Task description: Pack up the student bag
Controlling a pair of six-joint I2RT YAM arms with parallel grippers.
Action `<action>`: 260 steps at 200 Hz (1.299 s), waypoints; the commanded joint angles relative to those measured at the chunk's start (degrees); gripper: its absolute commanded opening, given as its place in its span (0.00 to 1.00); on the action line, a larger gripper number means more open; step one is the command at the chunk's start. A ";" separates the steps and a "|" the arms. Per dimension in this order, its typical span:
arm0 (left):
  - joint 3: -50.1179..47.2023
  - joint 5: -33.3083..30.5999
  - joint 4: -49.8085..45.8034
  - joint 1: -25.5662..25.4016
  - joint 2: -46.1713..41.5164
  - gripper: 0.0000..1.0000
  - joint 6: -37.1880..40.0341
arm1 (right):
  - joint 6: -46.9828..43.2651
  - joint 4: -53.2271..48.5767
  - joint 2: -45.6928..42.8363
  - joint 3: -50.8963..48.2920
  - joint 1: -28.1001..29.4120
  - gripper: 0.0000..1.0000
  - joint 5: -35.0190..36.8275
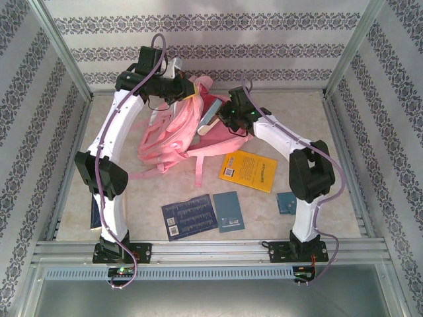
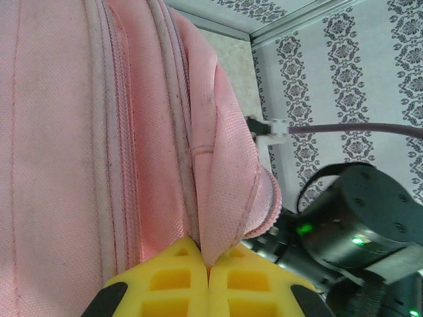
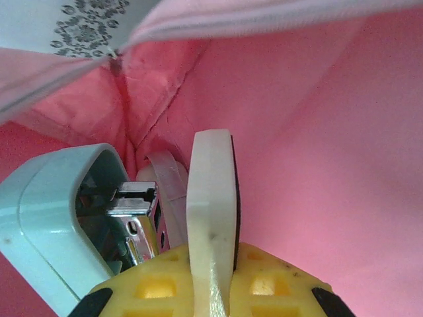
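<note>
Fabric first: my left gripper [image 2: 208, 263] is clamped fully closed, its yellow fingers [image 2: 165, 281] pinching a fold at the rim of the large soft pink fabric student bag [image 1: 173, 132], right beside the bag's zip seams. The student bag sits slumped at the far middle of the pale marbled table [image 1: 310, 132], with its pink straps trailing from it toward my bases.

Over to my right gripper [image 3: 213, 254]: it is down inside the bag's mouth, with pink lining all around. The jaws are closed to a narrow gap and grip a flat cream-white slab [image 3: 211, 185] that stands on edge between the pads. That slab is the base of a pale blue plastic stapler [image 3: 53, 211] with its shiny metal works showing.

Out on the table, everything else lies on the near side of the bag. A yellow rectangular paperback book [image 1: 248, 170] is just off the bag's near right. A dark blue printed booklet [image 1: 190, 216] lies nearer my bases, with a teal notebook [image 1: 229, 211] just beside its right edge. Further right of the bag, a small teal square item [image 1: 285, 203] is partly hidden behind my right arm.
</note>
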 commanded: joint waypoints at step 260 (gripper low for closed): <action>-2.46 -9.42 9.45 -0.13 -2.68 0.00 -1.62 | -14.72 -39.12 -35.85 -16.69 -8.78 0.85 14.77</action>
